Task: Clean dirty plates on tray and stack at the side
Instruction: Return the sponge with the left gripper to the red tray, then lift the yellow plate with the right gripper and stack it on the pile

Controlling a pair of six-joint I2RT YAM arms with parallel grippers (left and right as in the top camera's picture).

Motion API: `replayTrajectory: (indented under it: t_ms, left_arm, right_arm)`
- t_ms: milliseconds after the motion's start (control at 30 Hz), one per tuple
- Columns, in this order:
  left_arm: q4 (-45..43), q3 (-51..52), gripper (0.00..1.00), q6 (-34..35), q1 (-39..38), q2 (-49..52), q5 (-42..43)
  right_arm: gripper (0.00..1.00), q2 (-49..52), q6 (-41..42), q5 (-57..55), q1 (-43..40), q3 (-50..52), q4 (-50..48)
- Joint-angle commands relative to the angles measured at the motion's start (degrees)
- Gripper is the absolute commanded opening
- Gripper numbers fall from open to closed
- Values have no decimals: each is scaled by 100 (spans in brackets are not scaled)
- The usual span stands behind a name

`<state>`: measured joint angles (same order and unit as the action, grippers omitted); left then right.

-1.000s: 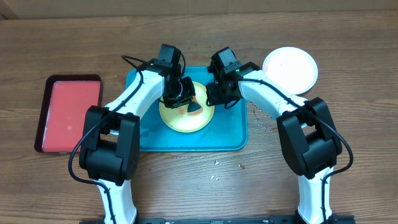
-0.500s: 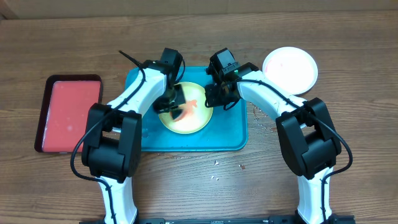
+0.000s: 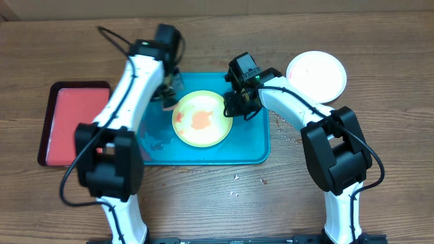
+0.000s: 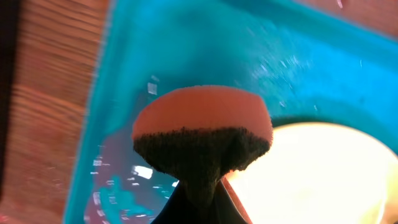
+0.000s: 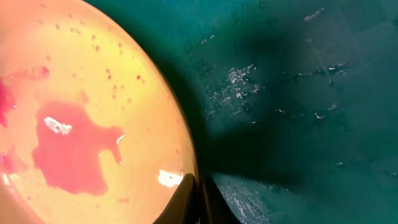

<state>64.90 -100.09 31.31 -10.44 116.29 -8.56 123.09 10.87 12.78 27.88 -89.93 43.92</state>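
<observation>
yellow-green plate (image 3: pixel 201 119), rim in right jaws, sponge (image 4: pixel 202 124) in left jaws

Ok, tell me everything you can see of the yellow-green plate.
The yellow-green plate is small, round, glossy plastic, lying flat in the teal tray. A red sauce smear and specks mark its middle. The right gripper pinches its right rim; the left gripper holds a sponge beside it, off the plate.

We saw a red tray (image 3: pixel 74 125) with a dark rim lying at the left of the overhead frame on the wooden table (image 3: pixel 380 41). Small pale crumbs (image 3: pixel 236 177) dotted the wood at lower centre. In the left wrist view, an orange sponge (image 4: pixel 202 112) with a dark scouring face filled the middle.
</observation>
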Motion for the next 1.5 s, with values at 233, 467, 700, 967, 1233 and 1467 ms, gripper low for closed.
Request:
replayTrajectory:
  t_ms: [233, 467, 700, 967, 1233, 1467]
  left_arm:
    - [372, 101, 4, -50, 2470, -389, 109]
    - [-33, 610, 4, -315, 3554, -380, 420]
    - [-210, 651, 48, -302, 3794, -380, 562]
    - [-111, 334, 50, -306, 3818, -400, 728]
    - [111, -275, 80, -302, 3816, -413, 1224]
    - [140, -271, 100, -304, 3816, -411, 1266]
  right_arm:
    - [4, -354, -52, -448, 42, -634, 122]
    - [4, -426, -50, -785, 205, -697, 125]
    - [4, -529, -48, -791, 334, -809, 142]
    - [4, -916, -509, -2127, 638, -1172, 564]
    - [4, -1187, -2092, -5768, 1556, -1377, 678]
    - [4, -1187, -4138, -8131, 2380, -1377, -144]
